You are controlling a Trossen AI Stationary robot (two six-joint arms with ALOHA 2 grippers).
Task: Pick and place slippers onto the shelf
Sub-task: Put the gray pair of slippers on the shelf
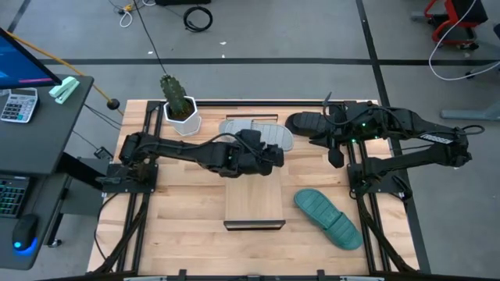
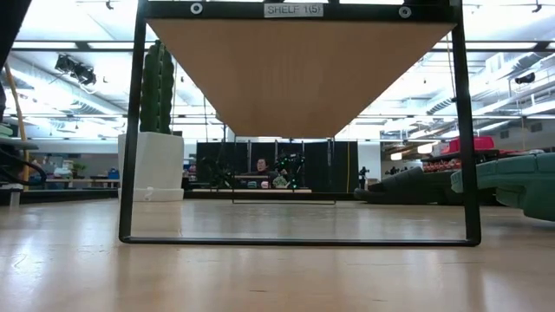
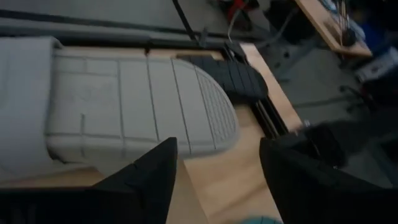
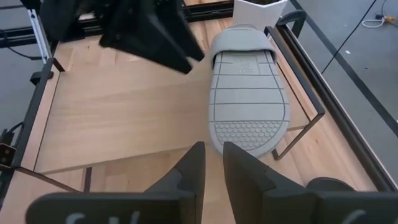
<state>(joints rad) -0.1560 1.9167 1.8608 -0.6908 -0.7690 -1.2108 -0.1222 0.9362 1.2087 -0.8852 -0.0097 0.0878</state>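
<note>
The left gripper (image 1: 273,156) hangs with fingers wide apart beside the grey slipper (image 1: 258,129) on the shelf (image 1: 253,204). The right gripper (image 1: 336,156) has fingers almost together, holding nothing.

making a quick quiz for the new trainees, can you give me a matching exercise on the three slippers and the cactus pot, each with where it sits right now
Column 1:
1. light grey slipper
2. teal green slipper
3. black slipper
4. cactus pot

Column 2:
A. bare tabletop, beside the shelf on the right arm's side
B. far left corner area of the table
C. on the far end of the shelf, by the left gripper
D. far side of the table, under the right arm

Pairs: 1-C, 2-A, 3-D, 4-B
</note>
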